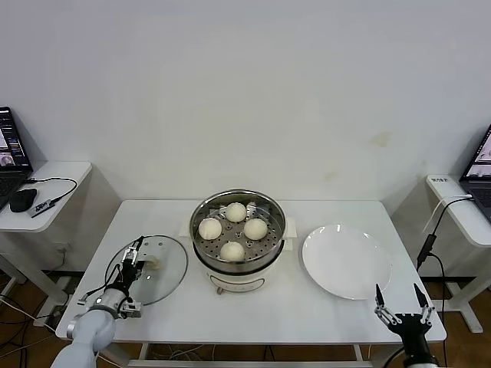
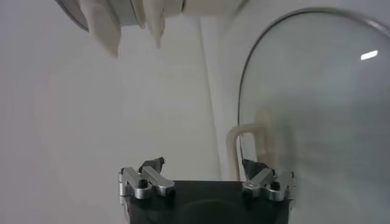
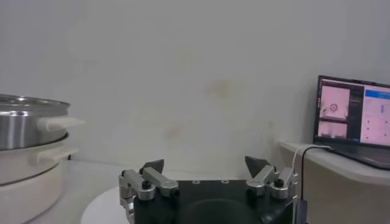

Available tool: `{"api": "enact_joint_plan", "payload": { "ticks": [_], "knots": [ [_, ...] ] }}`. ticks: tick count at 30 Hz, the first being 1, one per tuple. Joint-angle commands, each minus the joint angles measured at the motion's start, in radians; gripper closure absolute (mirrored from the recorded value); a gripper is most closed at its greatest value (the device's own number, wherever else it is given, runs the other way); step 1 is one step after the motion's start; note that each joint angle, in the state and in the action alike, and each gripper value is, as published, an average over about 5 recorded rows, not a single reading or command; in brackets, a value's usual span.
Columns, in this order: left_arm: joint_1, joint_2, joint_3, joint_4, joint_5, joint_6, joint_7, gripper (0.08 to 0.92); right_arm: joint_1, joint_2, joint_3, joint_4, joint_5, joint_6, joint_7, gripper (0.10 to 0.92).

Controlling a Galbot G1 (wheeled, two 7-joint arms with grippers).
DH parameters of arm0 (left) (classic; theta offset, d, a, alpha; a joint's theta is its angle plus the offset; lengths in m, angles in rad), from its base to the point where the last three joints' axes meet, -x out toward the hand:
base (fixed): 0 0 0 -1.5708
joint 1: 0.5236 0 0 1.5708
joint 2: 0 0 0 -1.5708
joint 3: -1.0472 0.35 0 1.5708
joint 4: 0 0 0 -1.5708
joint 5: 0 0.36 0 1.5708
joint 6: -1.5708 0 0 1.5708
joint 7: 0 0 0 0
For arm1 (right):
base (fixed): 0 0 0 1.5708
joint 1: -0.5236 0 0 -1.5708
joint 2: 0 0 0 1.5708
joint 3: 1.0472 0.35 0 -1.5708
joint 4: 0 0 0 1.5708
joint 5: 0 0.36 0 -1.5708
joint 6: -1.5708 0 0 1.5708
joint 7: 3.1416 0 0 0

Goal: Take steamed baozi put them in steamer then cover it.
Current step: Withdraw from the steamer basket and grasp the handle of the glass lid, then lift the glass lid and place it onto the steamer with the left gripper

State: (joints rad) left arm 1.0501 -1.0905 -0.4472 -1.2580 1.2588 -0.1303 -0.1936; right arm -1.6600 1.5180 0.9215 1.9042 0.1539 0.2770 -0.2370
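Four cream-white baozi (image 1: 232, 251) sit on the perforated steel tray of the round cream-white steamer (image 1: 265, 270) at the table's middle. The clear glass cover (image 1: 169, 270) lies flat on the table to the steamer's left, its cream handle (image 1: 154, 261) in the centre. My left gripper (image 1: 132, 257) is open and empty over the cover's left part, just beside the handle. In the left wrist view the cover (image 2: 317, 109) and its handle (image 2: 244, 143) lie ahead of the open gripper (image 2: 204, 167). My right gripper (image 1: 397, 295) is open and empty at the table's front right.
A flat white plate (image 1: 345, 261) lies right of the steamer, just ahead of my right gripper. The right wrist view shows the steamer (image 3: 27, 143), the plate's edge (image 3: 100, 210) and a laptop (image 3: 353, 119) on a side table. Another side table with cables stands at the left (image 1: 46, 192).
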Motion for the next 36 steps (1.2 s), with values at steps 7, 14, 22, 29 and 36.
{"api": "enact_joint_plan", "payload": {
  "ticks": [7,14,22,29,36],
  "knots": [
    [-0.075,-0.001,0.019,0.084,-0.011,0.006,0.006,0.311,0.011,0.004,0.001,-0.021,0.000,0.001,-0.001,0.203],
    [-0.049,-0.002,0.018,0.069,-0.045,0.013,0.001,0.510,0.013,0.003,0.000,-0.020,0.000,0.000,-0.002,0.203],
    [0.016,0.015,-0.018,-0.045,-0.071,0.030,-0.012,0.744,0.009,0.001,-0.006,-0.010,-0.003,0.000,-0.004,0.203],
    [0.162,0.049,-0.119,-0.317,-0.132,0.150,0.043,0.864,0.007,-0.006,-0.020,-0.001,-0.009,-0.003,-0.006,0.203],
    [0.282,0.059,-0.208,-0.608,-0.174,0.312,0.176,0.864,0.012,-0.011,-0.050,0.004,-0.033,-0.005,-0.007,0.203]
  ]
}}
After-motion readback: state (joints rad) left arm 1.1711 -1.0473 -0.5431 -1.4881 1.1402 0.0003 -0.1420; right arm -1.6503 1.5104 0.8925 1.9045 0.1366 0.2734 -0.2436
